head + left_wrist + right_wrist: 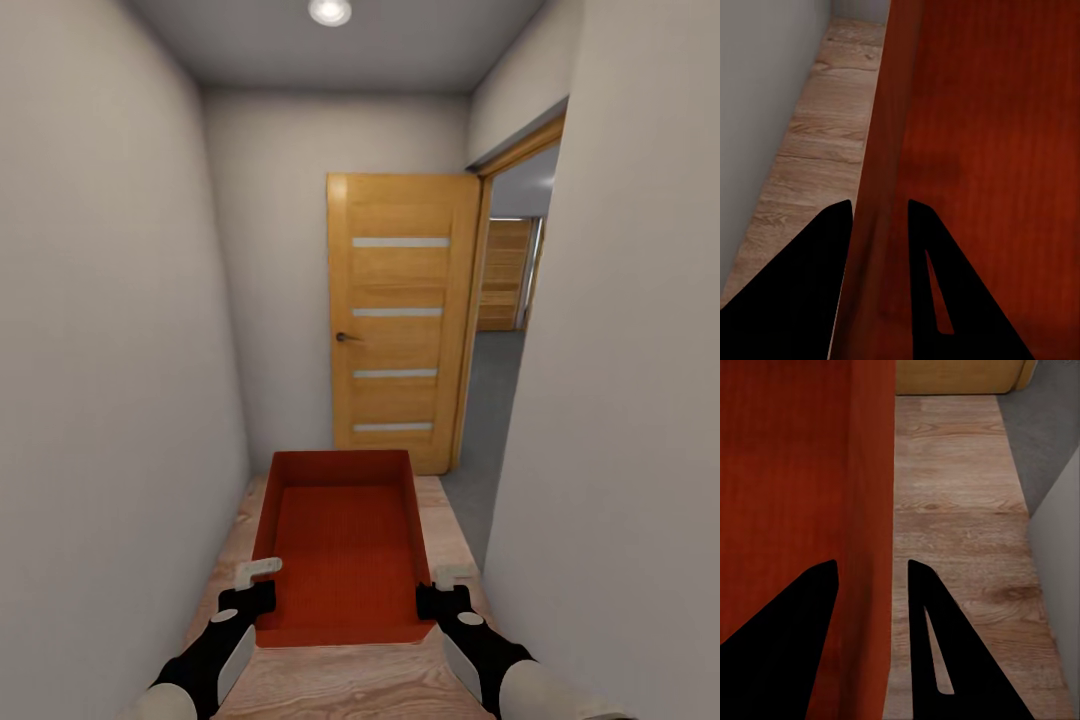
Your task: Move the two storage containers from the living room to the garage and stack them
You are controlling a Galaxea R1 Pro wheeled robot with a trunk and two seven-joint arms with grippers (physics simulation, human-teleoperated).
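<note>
No brand, label or readable text on anything I see. I've got the orange-red rectangular open-topped storage container (340,545) carried between both arms, out ahead of me above the light wood plank floor (340,680). Left gripper (258,572): fingers straddle the container's left wall, one outside, one inside, pinching it. Right gripper (452,575): same on the right wall, wall between the fingers (937,652), clamped. Beyond the fingertips: a light wooden door with frosted glass strips (400,320) swung open against the far wall, dark grey floor (490,400) through the opening on the right.
</note>
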